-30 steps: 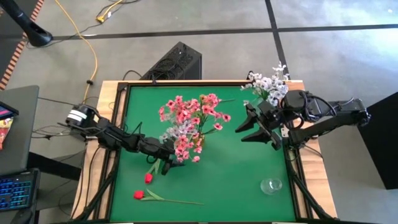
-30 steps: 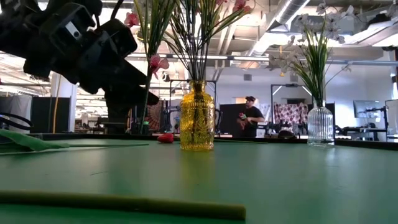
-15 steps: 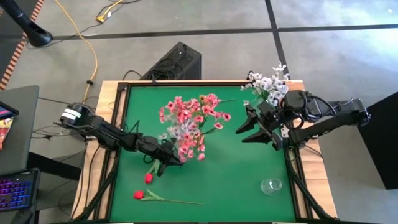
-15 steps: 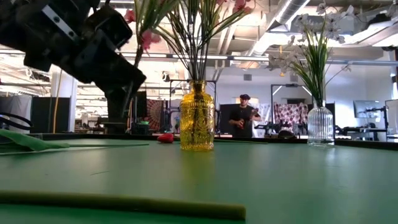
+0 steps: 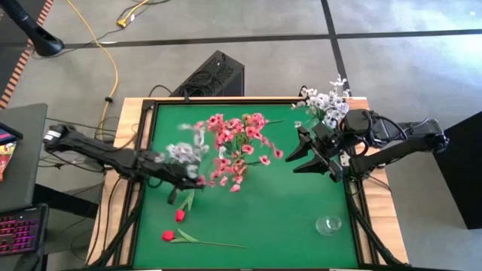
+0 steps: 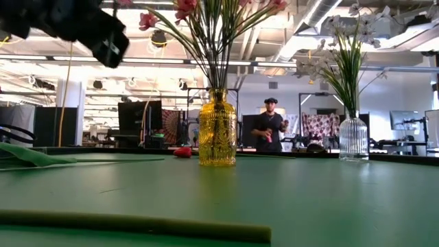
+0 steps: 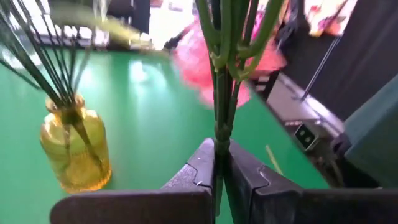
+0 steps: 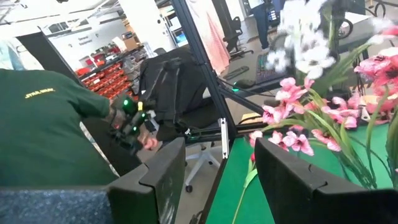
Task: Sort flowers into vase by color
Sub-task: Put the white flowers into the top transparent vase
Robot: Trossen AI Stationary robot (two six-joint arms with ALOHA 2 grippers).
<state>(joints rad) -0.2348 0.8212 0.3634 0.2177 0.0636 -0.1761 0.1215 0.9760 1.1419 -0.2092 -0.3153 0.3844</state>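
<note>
My left gripper (image 7: pixel 219 163) is clamped on a white-grey spray (image 5: pixel 183 153) left of the yellow vase (image 6: pixel 217 129) of pink flowers (image 5: pixel 239 134) (spray blurred). Right gripper (image 5: pixel 299 153) idles with fingers spread by the clear vase (image 6: pixel 354 138). Red buds (image 5: pixel 176 224) lie on the surface (image 5: pixel 286 211).
</note>
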